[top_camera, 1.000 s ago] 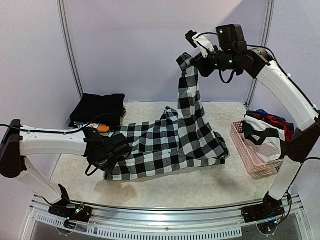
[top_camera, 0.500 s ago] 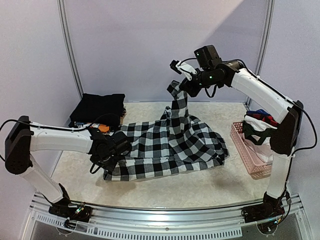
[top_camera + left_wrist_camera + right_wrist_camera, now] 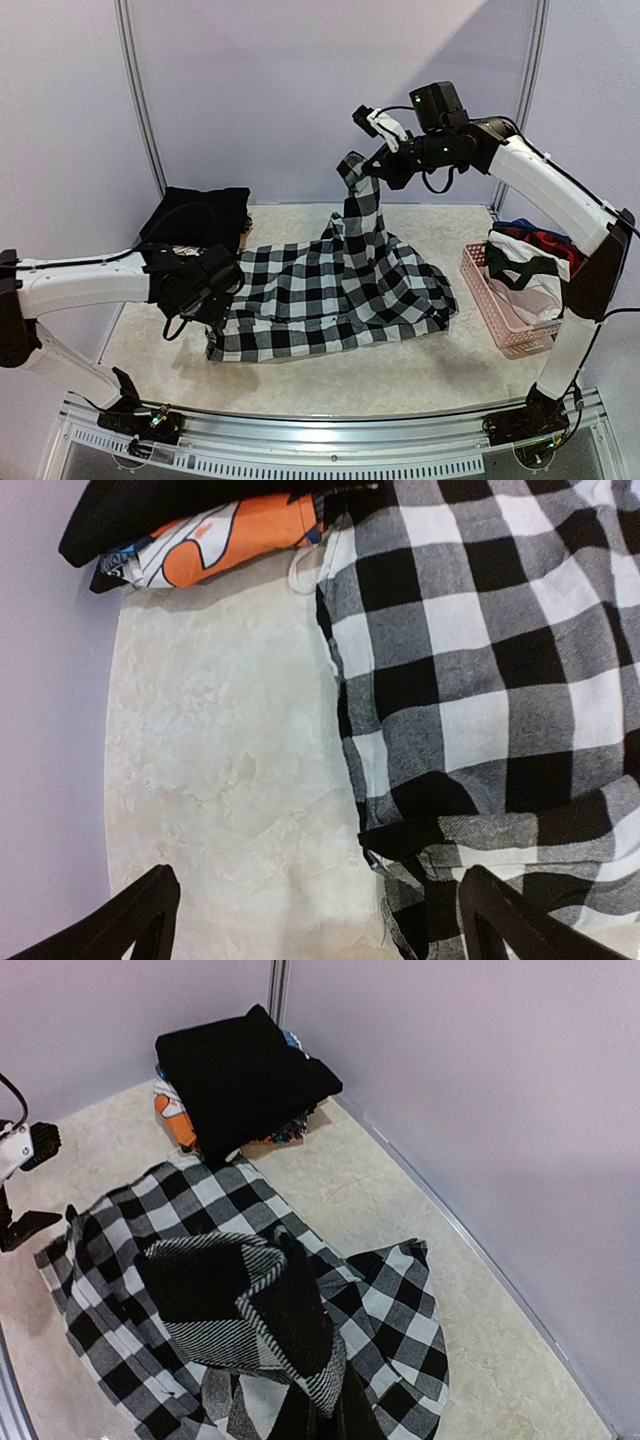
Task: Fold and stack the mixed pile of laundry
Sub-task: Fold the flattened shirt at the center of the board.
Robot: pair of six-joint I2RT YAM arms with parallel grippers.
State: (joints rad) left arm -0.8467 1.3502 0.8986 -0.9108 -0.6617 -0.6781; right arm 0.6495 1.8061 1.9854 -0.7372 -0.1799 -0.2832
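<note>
Open room first: a broad band of bare bench (image 3: 350, 375) on the near side of the left tool (image 3: 318, 905), pale and marbled, ending at a metal rail (image 3: 330, 440) along the near edge. Tight on that tool's left, with the wall (image 3: 45, 730) close by. Ahead of it, a folded stack with a black garment (image 3: 197, 215) on top of an orange printed piece (image 3: 230, 535), near the far hem of the spread cloth.

Left tool spread wide and gripping nothing, low over the left edge of the checked garment (image 3: 320, 300), with one finger above bare bench and the other above cloth.

Right tool (image 3: 370, 165) raised high near the back wall and clamped shut on a pinched corner of the checked garment. Free air all round it. Below it and to its right, a pink basket (image 3: 500, 315) at the bench's right edge, heaped with loose garments (image 3: 530, 255) in white, black, red and navy. Close to the checked hem — touching or not, cannot tell.

Checked garment itself: large black-and-white squares in a soft weave. Mostly spread across the middle of the bench, rumpled rather than flat. Rising from there in one narrow twisted column to the right tool. Near the left tool, a hem doubled over on itself in a dark crumpled fold.
</note>
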